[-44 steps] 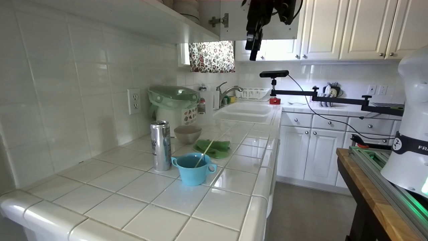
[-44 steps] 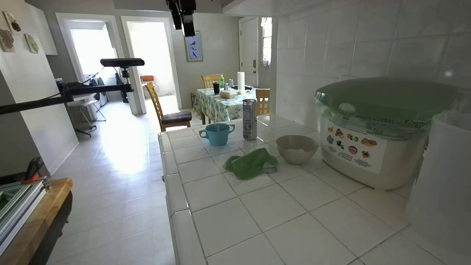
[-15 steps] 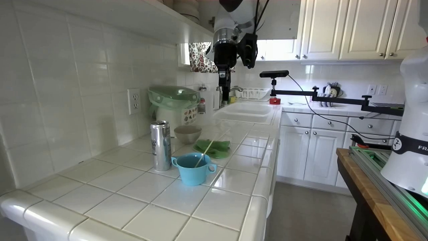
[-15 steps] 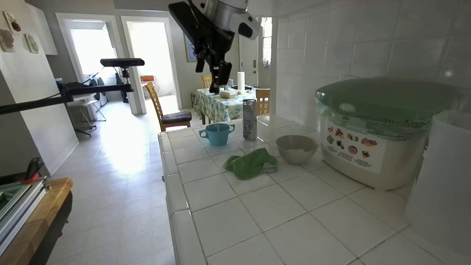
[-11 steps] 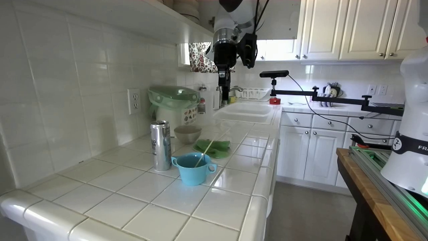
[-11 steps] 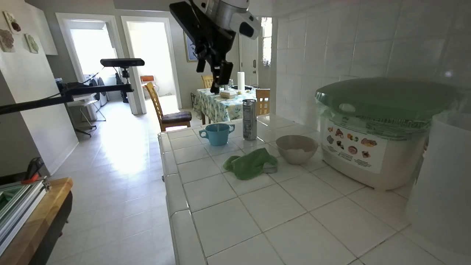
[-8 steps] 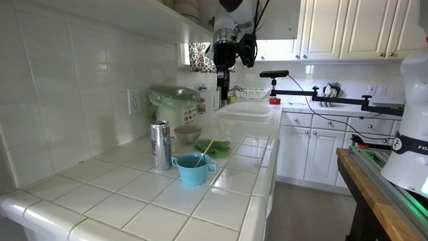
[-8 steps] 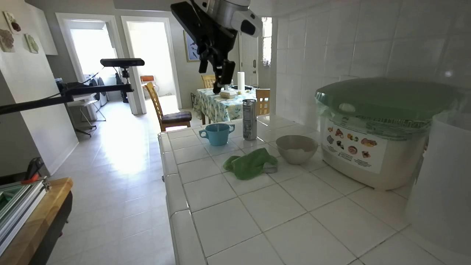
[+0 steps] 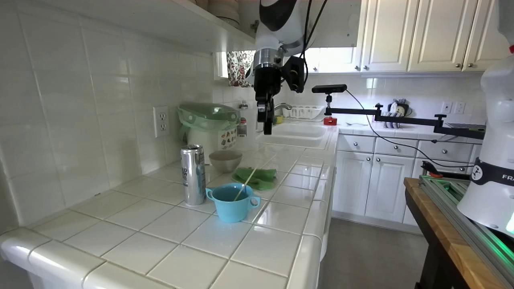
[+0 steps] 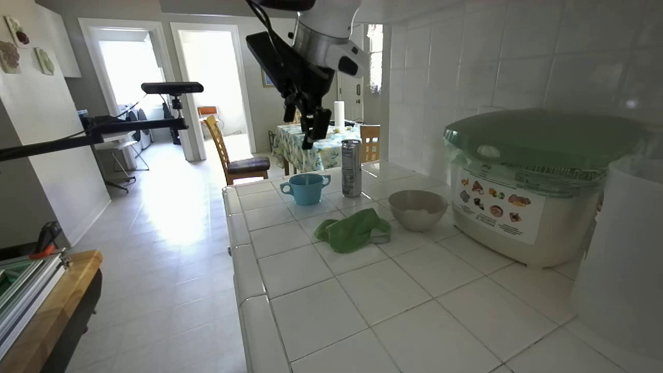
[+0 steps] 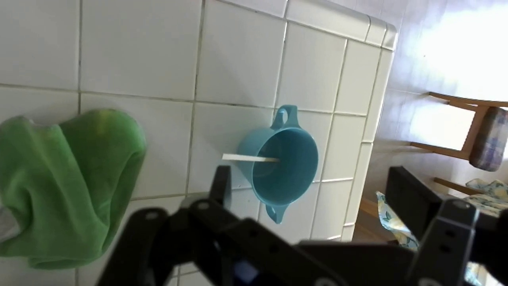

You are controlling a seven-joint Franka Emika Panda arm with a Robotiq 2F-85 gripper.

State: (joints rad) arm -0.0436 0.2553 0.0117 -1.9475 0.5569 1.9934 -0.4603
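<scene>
In the wrist view, a black robot gripper (image 11: 315, 190) juts in from the bottom edge, its two fingers (image 11: 408, 194) spread wide and holding nothing. Just right of centre, a blue two-handled cup (image 11: 287, 172) stands upright on a white tiled counter (image 11: 139, 51), a pale stick (image 11: 250, 157) leaning out over its left rim. A green cloth (image 11: 71, 178) lies at the left edge. In both exterior views the gripper hangs in the upper middle, above the cup and not touching it. A silver can (image 9: 193, 176) stands to the cup's left in an exterior view. Lowering well probably calls for slow centring first: the finger at lower left appears just below the stick's tip and could knock it.
</scene>
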